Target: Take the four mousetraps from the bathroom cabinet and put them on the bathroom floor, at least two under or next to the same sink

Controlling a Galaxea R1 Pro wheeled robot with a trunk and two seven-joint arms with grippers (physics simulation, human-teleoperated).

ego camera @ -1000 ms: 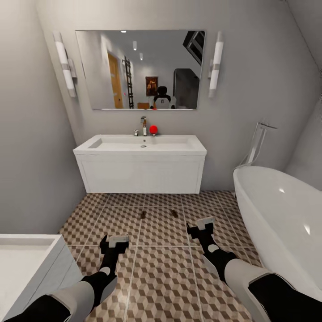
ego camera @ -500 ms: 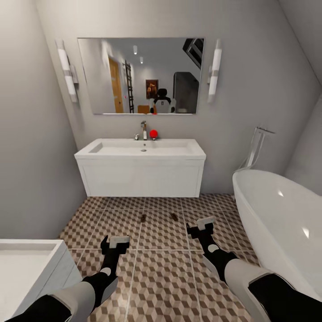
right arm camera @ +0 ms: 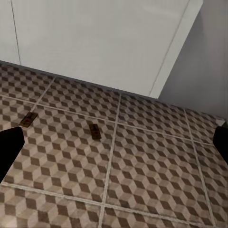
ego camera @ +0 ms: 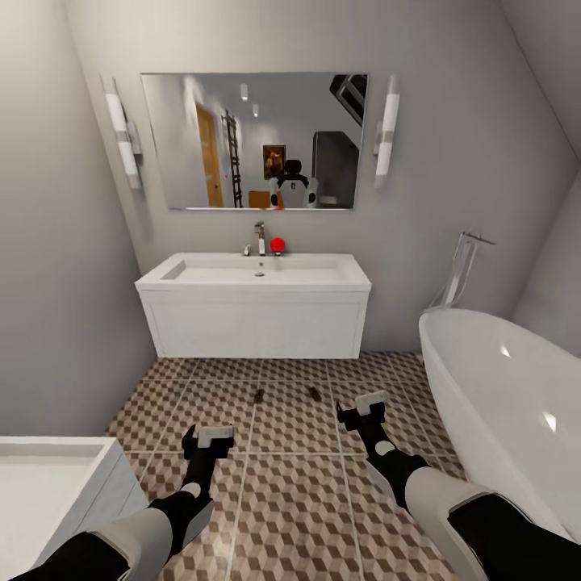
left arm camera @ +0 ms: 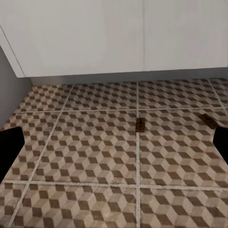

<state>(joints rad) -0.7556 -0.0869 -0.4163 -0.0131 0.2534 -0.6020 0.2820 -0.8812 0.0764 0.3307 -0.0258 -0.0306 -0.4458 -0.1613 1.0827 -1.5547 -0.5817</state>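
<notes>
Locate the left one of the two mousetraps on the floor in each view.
Head view: the left mousetrap lies on the bathroom floor in front of the sink, on a grout line.
Left wrist view: near the middle of the picture, on that same grout line.
Right wrist view: close to the picture's side edge, with the other trap further in.
Shared landmark: the sink's white front.

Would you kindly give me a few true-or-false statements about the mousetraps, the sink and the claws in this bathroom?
1. Two mousetraps lie on the floor. True.
2. They lie in front of the sink. True.
3. The left claw holds a mousetrap. False: it is open and holds nothing.
4. The bathtub is left of the sink. False: it is to the right.
5. The right claw touches a mousetrap. False: it is apart from both.
</notes>
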